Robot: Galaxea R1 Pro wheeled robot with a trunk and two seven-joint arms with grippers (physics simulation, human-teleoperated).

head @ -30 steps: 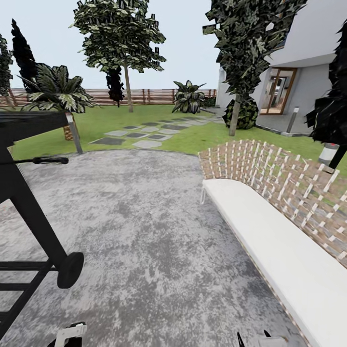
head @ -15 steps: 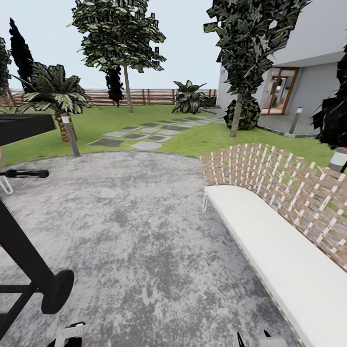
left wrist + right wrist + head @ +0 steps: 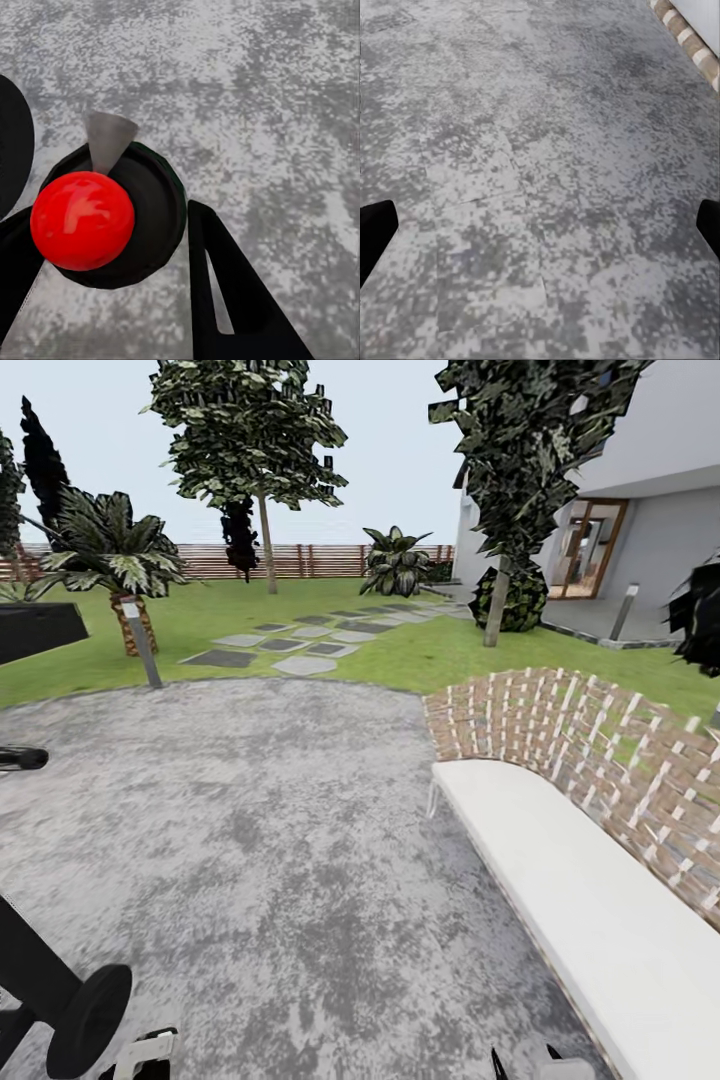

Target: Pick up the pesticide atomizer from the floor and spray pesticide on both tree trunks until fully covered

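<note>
A: Status?
B: One sprayer [image 3: 84, 221], sitting clamped in the left claw [image 3: 109, 232]. The right claw [image 3: 540, 225] is hanging wide apart, carrying nothing. Robot is standing on the paving [image 3: 280, 810].
A: Trees?
B: Counting two: far tree [image 3: 265, 540] near the lawn's [image 3: 420, 655] far edge, near tree [image 3: 497, 605] at its right edge. Pickup is looking done; both trunks are waiting for spray.

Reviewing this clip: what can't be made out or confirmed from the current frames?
- Left gripper: in the left wrist view a red ball on a black disc sits between the jaws; grasp unclear.
- Right gripper: tips cut by the right wrist view's edges.
- Nearer tree trunk: head view, base against a dark shrub.
- Black wheeled frame: cut by the head view's left edge.
</note>
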